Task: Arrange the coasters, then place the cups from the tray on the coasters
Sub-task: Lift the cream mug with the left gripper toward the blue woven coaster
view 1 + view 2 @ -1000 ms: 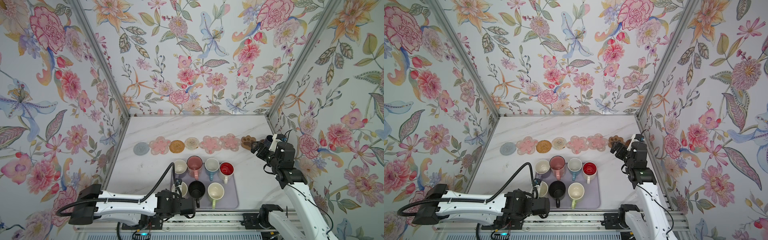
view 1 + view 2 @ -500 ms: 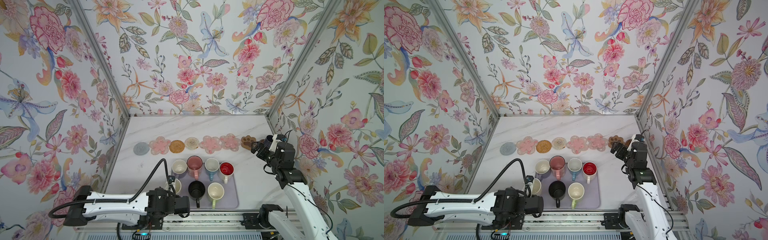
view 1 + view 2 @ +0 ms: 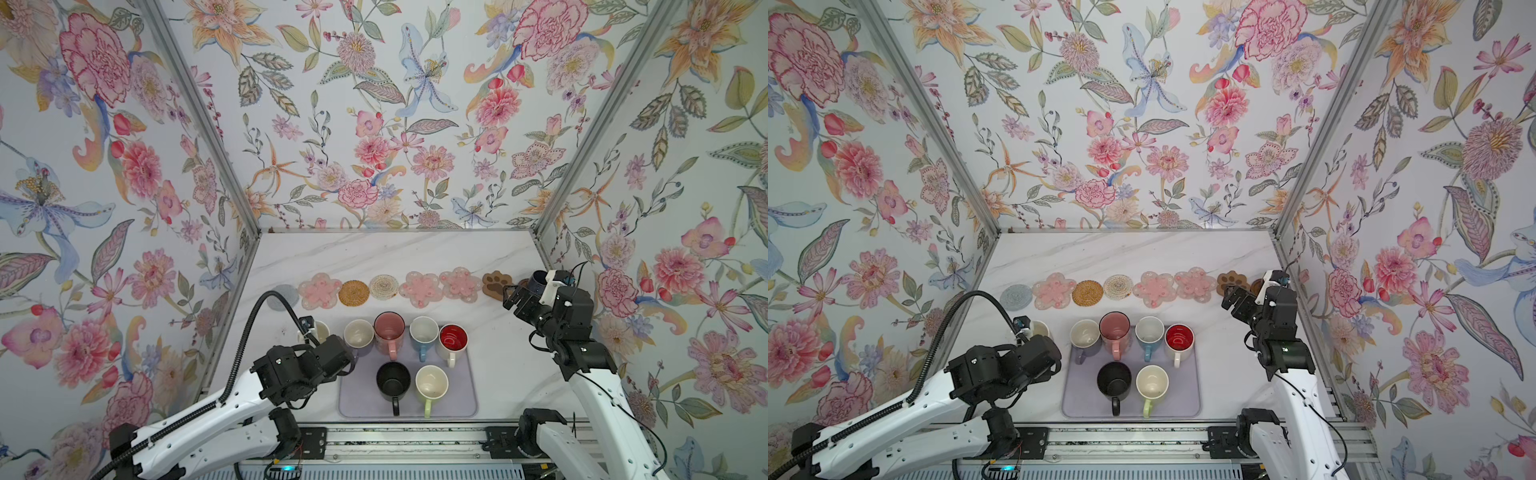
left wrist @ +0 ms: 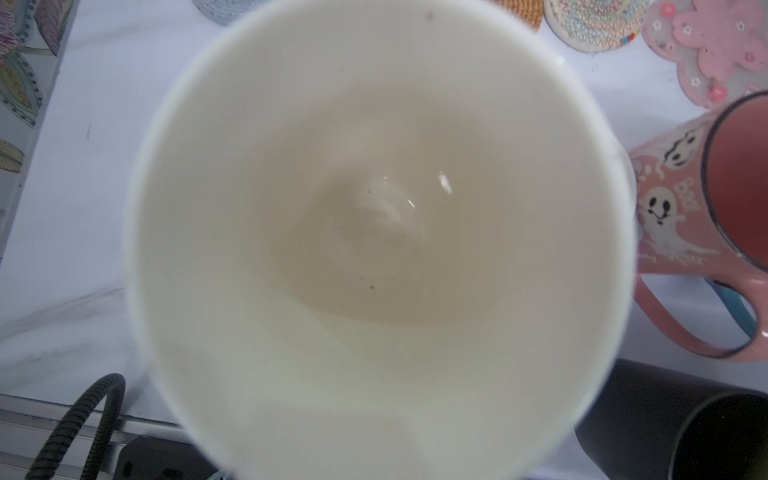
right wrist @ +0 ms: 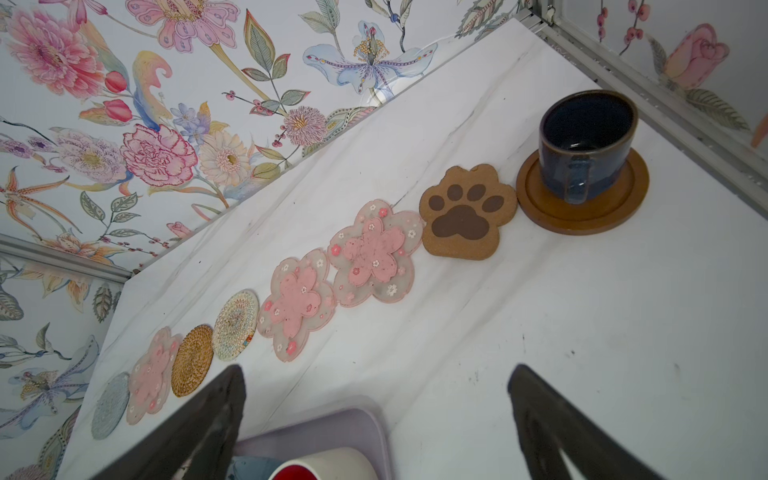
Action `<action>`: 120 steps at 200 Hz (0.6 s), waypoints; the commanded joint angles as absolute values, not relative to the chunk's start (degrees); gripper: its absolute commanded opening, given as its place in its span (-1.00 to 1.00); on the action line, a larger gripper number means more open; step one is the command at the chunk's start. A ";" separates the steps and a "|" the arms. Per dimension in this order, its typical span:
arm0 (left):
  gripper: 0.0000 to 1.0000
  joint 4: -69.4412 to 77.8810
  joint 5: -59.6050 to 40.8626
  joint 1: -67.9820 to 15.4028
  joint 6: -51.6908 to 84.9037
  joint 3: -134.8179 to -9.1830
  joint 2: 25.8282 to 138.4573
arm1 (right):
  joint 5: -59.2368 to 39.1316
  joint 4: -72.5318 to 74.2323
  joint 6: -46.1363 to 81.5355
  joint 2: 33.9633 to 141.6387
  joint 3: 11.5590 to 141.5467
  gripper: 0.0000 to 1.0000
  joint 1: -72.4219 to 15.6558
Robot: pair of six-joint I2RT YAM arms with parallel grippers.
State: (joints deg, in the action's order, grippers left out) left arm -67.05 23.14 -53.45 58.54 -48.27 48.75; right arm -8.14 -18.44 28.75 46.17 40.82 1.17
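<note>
My left gripper (image 3: 328, 343) is shut on the cream cup (image 3: 320, 331), holding it just left of the lavender tray (image 3: 465, 399). The cup's pale inside (image 4: 374, 232) fills the left wrist view and hides the fingers. On the tray stand lavender (image 3: 358, 334), pink (image 3: 389, 328), blue (image 3: 424, 332), red-inside white (image 3: 453, 338), black (image 3: 392, 380) and light green (image 3: 431, 383) cups. The coasters lie in a row behind it, from the grey round (image 3: 1016, 297) to the brown paw (image 3: 494, 284). A dark navy cup (image 5: 586, 141) sits on the brown disc (image 5: 582, 208). My right gripper (image 5: 376, 370) hangs open and empty near the paw.
Flowered walls with metal corner posts close in the marble table on three sides. The left arm's black cable (image 3: 257, 316) arcs over the grey coaster's end of the row. A rail (image 3: 395, 440) runs along the table's front edge.
The left arm has carried the cream cup off the tray's front left corner, leftward and back toward the coaster row. The right arm has stayed still.
</note>
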 commanded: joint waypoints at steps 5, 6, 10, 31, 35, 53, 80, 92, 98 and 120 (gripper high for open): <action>-1.00 -61.60 24.52 -44.86 45.22 -49.95 49.01 | -9.06 -19.94 27.67 45.62 42.76 0.98 1.50; -1.00 -61.34 24.34 -44.36 44.85 -49.94 49.07 | -9.06 -19.95 27.68 45.62 42.78 0.98 1.50; -1.00 -60.49 23.58 -42.61 43.44 -49.77 49.24 | -9.14 -20.03 27.68 45.57 42.80 0.98 1.49; -1.00 -54.13 18.33 -33.21 35.88 -49.48 50.45 | -9.23 -20.13 27.67 45.44 42.89 0.99 1.58; -1.00 -52.93 17.20 -31.37 34.50 -49.53 50.68 | -9.34 -20.17 27.68 45.53 42.89 0.99 1.57; -1.00 -48.27 13.71 -23.96 29.27 -49.48 52.57 | -9.71 -20.49 27.78 45.70 42.89 0.98 1.58; -1.00 -42.56 10.67 -14.28 23.61 -49.22 58.05 | -9.77 -20.79 28.09 44.85 42.54 0.98 1.59; -1.00 -39.86 9.15 -10.14 21.90 -49.17 60.84 | -9.62 -20.86 28.12 44.47 42.52 0.99 1.58; -1.00 -38.52 8.62 -8.52 21.41 -49.22 62.18 | -9.58 -20.92 28.04 44.32 42.54 0.98 1.60; -1.00 -33.14 7.03 -3.37 19.93 -49.92 66.66 | -9.89 -21.24 27.79 44.29 42.87 0.99 1.62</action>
